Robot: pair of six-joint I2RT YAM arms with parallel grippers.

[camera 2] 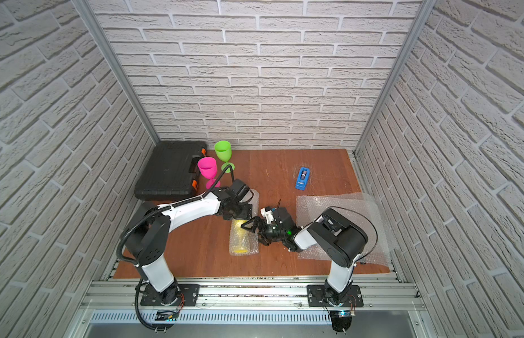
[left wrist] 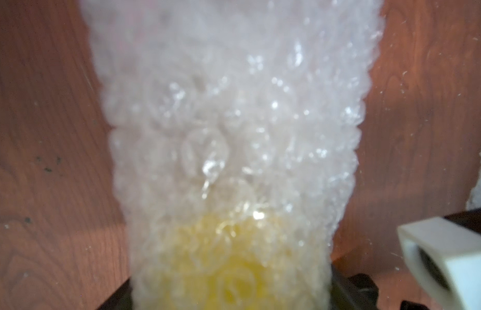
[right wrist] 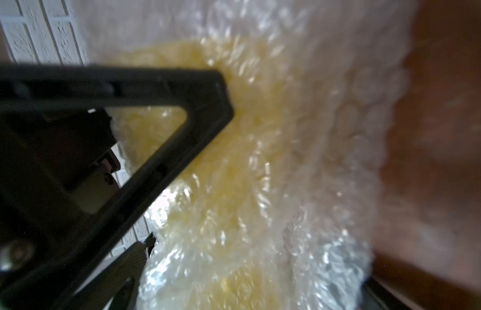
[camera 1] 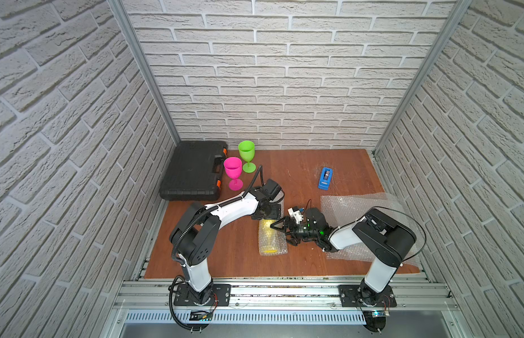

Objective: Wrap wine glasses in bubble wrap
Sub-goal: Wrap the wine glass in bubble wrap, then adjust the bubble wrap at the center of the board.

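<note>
Straddles wrapped yellow goblet (camera 1: 269, 249) on surface (camera 1: 231, 248) with left claw (camera 1: 266, 213) open wide round bubble wrap (camera 1: 281, 247), steadies with gaping empty right claw (camera 1: 279, 234), likely preventing unrolling.

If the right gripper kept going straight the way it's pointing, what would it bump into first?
Probably the bubble wrap rolled around the yellow goblet. The right gripper, jaws open, points straight at that bundle and seems nearly touching it.

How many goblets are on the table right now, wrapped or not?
3. The pink goblet and the green goblet stand upright beside the black case at the back; the yellow goblet lies in the middle, rolled in bubble wrap. None seems hidden.
</note>
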